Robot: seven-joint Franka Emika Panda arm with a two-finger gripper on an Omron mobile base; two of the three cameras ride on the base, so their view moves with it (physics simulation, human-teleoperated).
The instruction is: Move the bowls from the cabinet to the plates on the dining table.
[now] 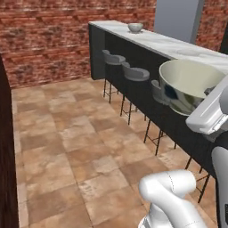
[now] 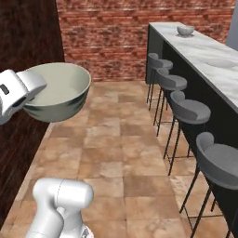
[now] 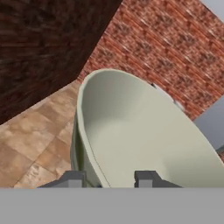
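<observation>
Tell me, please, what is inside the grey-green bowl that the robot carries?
The grey-green bowl shows a bare cream inside with nothing in it. The end effector grips its rim, so one finger covers a small strip of the inner wall there.

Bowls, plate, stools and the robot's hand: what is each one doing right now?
Grey-green bowl: held up in the air, upright, over the floor.
Gripper: shut on the grey-green bowl's rim.
Small bowl: sitting upright on the dining table, far end.
Plate: flat on the dining table, nothing on it.
Stools: lined up along the dining table, unoccupied.
</observation>
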